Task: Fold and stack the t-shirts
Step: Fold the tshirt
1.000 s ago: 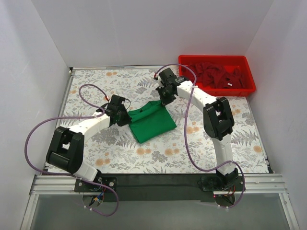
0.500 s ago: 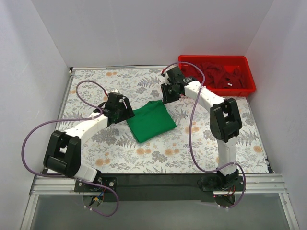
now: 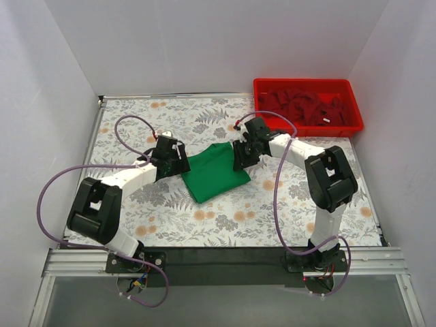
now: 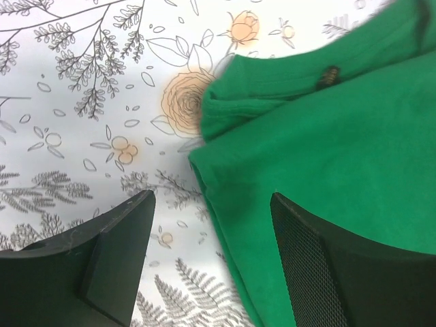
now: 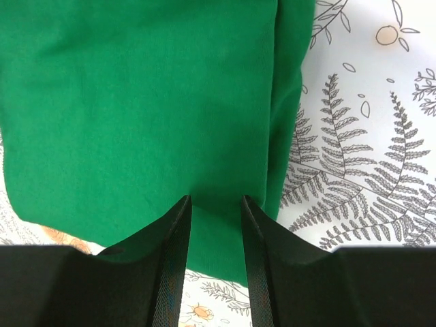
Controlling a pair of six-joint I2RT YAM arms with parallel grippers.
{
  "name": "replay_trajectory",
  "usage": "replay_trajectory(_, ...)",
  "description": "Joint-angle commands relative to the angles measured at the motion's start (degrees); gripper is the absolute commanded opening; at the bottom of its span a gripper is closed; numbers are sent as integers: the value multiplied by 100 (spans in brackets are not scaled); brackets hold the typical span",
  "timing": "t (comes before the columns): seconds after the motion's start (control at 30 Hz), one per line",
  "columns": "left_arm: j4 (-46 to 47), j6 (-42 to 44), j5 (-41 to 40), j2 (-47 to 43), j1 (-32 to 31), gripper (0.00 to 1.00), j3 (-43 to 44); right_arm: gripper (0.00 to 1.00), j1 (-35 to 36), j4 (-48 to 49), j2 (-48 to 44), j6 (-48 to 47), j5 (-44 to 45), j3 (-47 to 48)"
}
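Note:
A bright green t-shirt [image 3: 216, 174] lies folded flat in the middle of the floral table. My left gripper [image 3: 180, 161] is at its left edge, open; in the left wrist view the shirt's edge and collar [image 4: 327, 136] lie between and beyond the left gripper's [image 4: 211, 199] spread fingers. My right gripper [image 3: 240, 158] hovers over the shirt's right edge, open. From the right wrist, the right gripper [image 5: 216, 201] shows parted jaws just above the green cloth [image 5: 136, 102], with nothing pinched. Several dark red t-shirts [image 3: 306, 109] lie crumpled in the bin.
The red plastic bin [image 3: 256, 95] stands at the back right corner of the table. White walls close in the table on three sides. Purple cables loop off both arms. The floral tablecloth [image 3: 225, 218] lies bare in front of the shirt.
Both grippers have opened and let go of the green shirt, and its lifted far edge has dropped flat. The right gripper has then moved nearer and lower over the shirt's right edge.

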Motion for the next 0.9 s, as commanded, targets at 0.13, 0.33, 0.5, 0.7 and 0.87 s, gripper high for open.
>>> replay_trajectory(0.13, 259, 597, -47, 495, 38, 63, 451, 37, -211, 532, -574, -246, -222, -21)
replay_trajectory(0.33, 374, 922, 164, 451, 38, 59, 380, 45, -396, 567, 40, -1143, -757, 1136)
replay_trajectory(0.5, 409, 1072, 366, 512, 47, 53, 407, 50, -457, 550, 769, -1784, -1057, 1877)
replay_trajectory(0.7, 374, 1274, 419, 583, 47, 43, 503, 50, -493, 401, 1358, -2294, -1716, 2414)
replay_trajectory(0.87, 295, 1388, 436, 671, 38, 38, 652, 50, -493, 348, 1667, -2497, -1927, 2537)
